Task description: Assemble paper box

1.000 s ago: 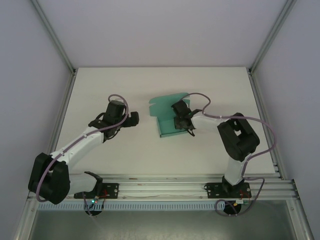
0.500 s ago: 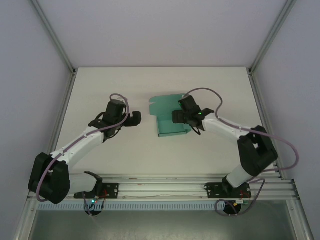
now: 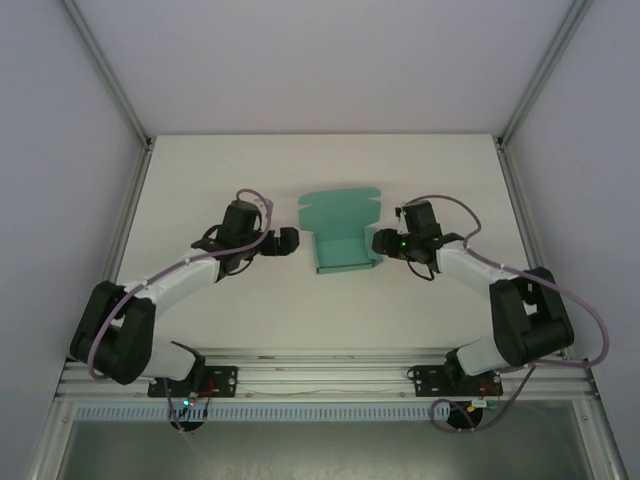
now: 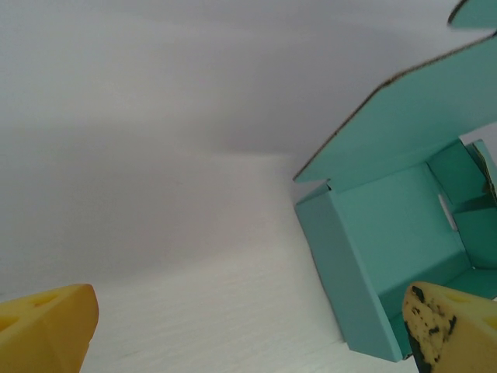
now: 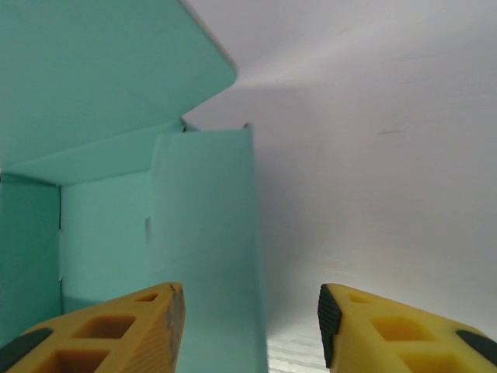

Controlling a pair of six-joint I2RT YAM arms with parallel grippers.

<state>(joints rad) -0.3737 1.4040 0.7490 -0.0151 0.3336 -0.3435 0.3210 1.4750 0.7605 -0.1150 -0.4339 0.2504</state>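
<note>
One paper box [image 3: 345, 250] is sitting near the middle of the table [image 3: 220, 170] as a partly formed tray, its lid flap [image 3: 338, 208] lying open toward the far side. The left gripper [image 3: 288, 243] is hovering just beside the left wall [image 4: 342, 287], its jaws standing fully apart and holding nothing. The right gripper [image 3: 382, 243] is facing the right wall [image 5: 206, 233], its jaws standing roughly half apart and clamping nothing. In my judgement, the step in hand is squaring the side walls before closing the lid. To do it well, the right gripper should be pressing its wall low and flat. The left should be bracing the opposite side, so the light card is neither sliding nor buckling.
</note>
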